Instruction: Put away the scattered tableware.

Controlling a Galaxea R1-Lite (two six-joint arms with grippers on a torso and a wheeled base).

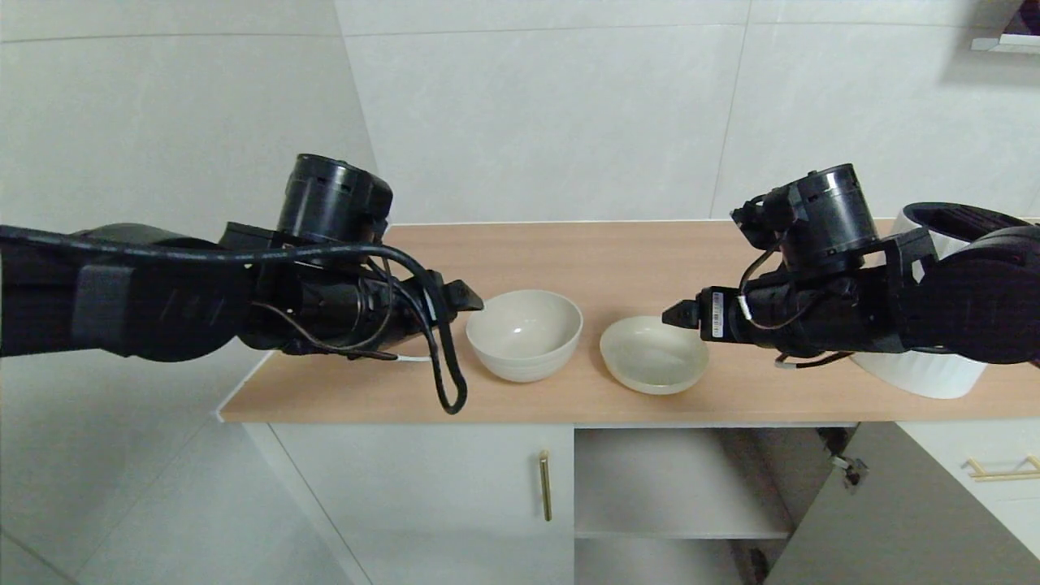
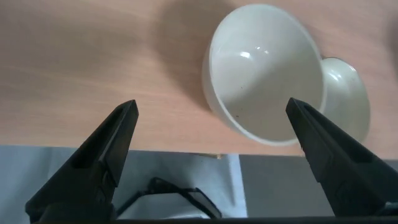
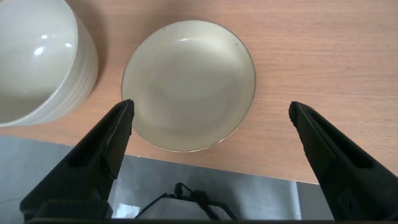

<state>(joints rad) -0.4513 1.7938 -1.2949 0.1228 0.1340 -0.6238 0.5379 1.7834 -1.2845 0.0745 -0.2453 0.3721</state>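
Deep bowl point(image 1: 524, 335) and shallow bowl point(image 1: 654, 354) stand upright just beside each other, near the counter's point(image 1: 617, 260) front edge. Left gripper point(image 1: 470, 299) hovers left of the deep bowl with its fingers spread. Right gripper point(image 1: 674, 315) hovers at the shallow bowl's right, likewise spread. White tub point(image 1: 934, 372) at the counter's right end.

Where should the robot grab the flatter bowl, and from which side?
Probably by its rim, from above. The flatter bowl sits upright, open, wide and low, so its sides give little to squeeze. The open right claw hangs at the bowl's right rim.
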